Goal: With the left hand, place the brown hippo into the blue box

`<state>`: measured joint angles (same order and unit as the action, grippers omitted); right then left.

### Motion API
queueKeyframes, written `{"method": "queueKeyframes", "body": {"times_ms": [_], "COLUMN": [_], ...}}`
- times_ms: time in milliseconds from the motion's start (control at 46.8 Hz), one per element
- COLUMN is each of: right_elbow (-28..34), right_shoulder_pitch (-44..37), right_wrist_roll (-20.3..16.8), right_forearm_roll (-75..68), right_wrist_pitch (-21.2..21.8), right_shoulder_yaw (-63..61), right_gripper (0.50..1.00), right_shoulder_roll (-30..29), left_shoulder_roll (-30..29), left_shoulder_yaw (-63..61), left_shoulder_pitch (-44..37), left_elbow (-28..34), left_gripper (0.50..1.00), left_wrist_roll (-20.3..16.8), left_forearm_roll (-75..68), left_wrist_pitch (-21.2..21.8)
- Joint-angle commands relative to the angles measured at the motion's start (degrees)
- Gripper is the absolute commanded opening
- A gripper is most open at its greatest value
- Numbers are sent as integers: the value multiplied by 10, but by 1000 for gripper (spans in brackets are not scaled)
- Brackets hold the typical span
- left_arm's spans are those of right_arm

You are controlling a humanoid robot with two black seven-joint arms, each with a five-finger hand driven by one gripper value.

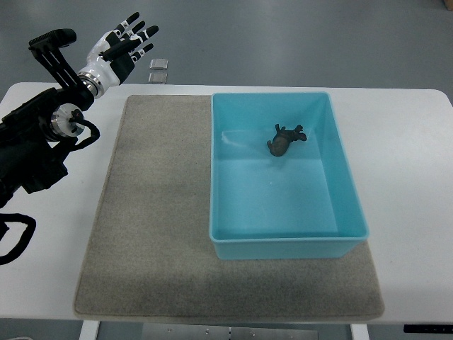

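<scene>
The brown hippo (284,139) lies on its side on the floor of the blue box (347,191), toward the box's far end. The box rests on the right half of a grey mat (156,212). My left hand (126,42) is raised at the upper left, beyond the table's far edge and well away from the box. Its fingers (139,30) are spread and hold nothing. Its black arm comes in from the left edge. No right arm shows.
The white table (410,142) extends around the mat on all sides but the near one. Two small clear objects (158,69) lie on the floor beyond the table's far edge, near my left hand.
</scene>
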<state>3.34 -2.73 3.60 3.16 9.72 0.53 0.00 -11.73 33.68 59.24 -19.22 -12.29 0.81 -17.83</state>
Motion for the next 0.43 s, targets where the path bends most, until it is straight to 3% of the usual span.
{"method": "queueKeyframes", "body": {"times_ms": [0,406], "right_elbow": [0,4], "right_shoulder_pitch": [0,0], "right_wrist_roll": [0,-2], "right_forearm_roll": [0,0], "right_wrist_pitch": [0,7], "right_shoulder_yaw": [0,-1], "right_gripper": [936,936], "right_shoulder_roll": [0,0], "left_shoulder_roll": [-4,-8], "left_shoulder_yaw": [0,0], "left_shoulder_pitch": [-1,-1], "left_elbow": [0,2], "left_gripper": [999,996], "left_wrist_roll": [0,0], "left_forearm_roll": [-1,-1], "left_wrist_pitch": [-1,0]}}
